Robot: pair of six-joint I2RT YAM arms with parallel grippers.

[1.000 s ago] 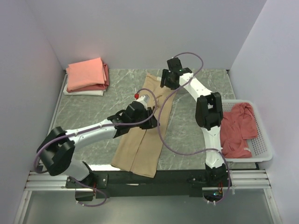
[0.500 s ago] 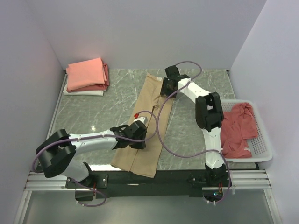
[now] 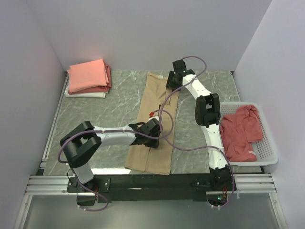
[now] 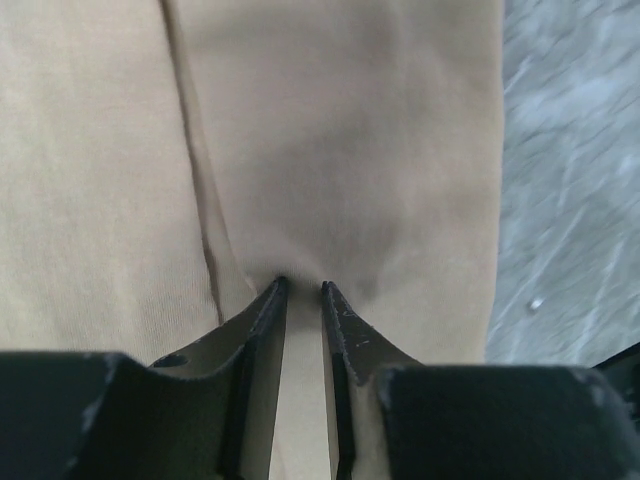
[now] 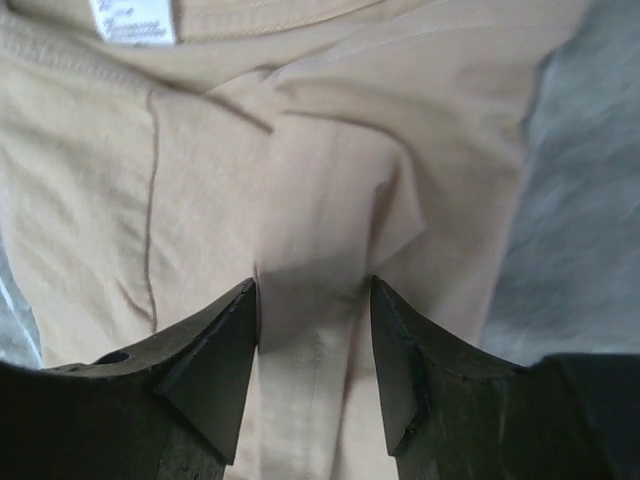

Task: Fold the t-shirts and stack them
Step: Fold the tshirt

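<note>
Tan t-shirt (image 3: 151,98) lying as a long narrow strip down the middle of the bench (image 3: 100,114), collar at the far end, hem reaching the near edge. I have the left end effector (image 4: 302,292) low on the near half of the strip, its fingers drawn almost together on a thin pinch of cloth just beside the lengthwise fold line. The right end effector (image 5: 312,290) is at the collar end, below the neck label (image 5: 135,20), its fingers wider set and opening around a raised ridge of gathered fabric, letting it go. The folded stack (image 3: 88,76) waits in the far left corner, well apart from the strip. A dusty red shirt (image 3: 240,131) lies in the basket (image 3: 267,152) at the right. By my reading, the step in hand is straightening the lengthwise-folded strip. The main hazards are as follows. The left pinch may hold only the top layer, in which case lifting would peel the strip open. The right grip is opening, so an uneven pull could skew the fold or let the thinner pinch slip. The purple cable (image 3: 164,107) crosses the cloth and could drag it.
</note>
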